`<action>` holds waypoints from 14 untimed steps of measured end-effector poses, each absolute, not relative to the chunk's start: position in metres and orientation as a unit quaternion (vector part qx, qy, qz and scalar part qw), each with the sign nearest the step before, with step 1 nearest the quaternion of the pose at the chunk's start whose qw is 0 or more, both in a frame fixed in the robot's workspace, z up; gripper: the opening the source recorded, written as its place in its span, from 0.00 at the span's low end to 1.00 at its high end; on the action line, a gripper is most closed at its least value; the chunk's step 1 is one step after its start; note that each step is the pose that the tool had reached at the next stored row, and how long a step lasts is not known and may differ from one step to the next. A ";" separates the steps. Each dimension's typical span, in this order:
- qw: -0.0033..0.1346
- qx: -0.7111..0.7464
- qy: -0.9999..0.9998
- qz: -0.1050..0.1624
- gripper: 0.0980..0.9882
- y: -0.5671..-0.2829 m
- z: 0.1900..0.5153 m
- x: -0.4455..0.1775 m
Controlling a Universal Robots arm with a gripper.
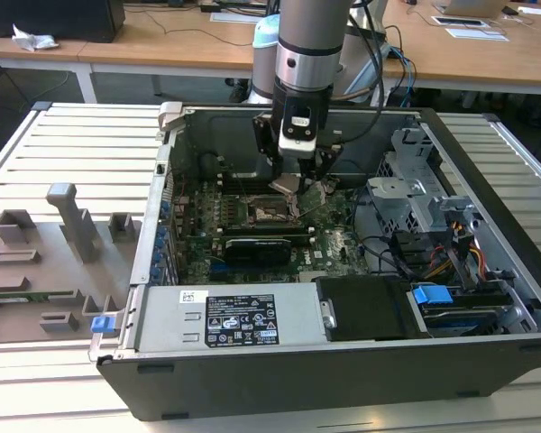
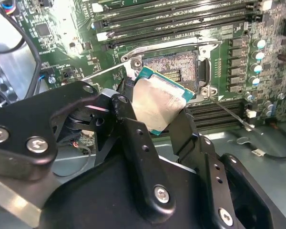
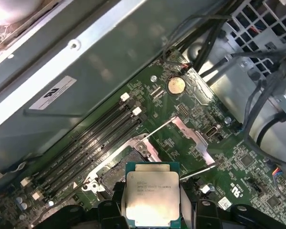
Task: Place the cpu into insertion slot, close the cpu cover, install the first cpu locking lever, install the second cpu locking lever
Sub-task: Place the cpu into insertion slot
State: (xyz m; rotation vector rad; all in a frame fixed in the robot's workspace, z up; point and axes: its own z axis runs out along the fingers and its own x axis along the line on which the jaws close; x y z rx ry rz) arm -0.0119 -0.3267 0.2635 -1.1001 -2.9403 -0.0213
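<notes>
My gripper is clenched on the cpu, one black finger on each of two opposite edges, the silver-grey top facing my cameras and the green rim showing around it. In the first wrist view the cpu sits squarely between my fingers; in the exterior view it hangs tilted under my gripper.

Just beyond the chip lies the insertion slot, its dark pin field bare. The cpu is over the slot's near corner, not seated in it. The cpu cover stands swung open at the slot's right edge, its square cut-out showing green board through it. One thin locking lever reaches out from one side of the slot and the other lever from the opposite side, both unlatched.

Past the slot run the long black memory slots, and near the board's far edge a coin battery.

In the exterior view the slot is mid-board inside the open computer case, with the black graphics card beside it and the power supply along the case's front wall. The case rests on a slatted table.
</notes>
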 end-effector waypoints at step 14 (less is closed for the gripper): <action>-0.001 -0.450 -0.893 -0.002 0.50 -0.327 0.262 -0.012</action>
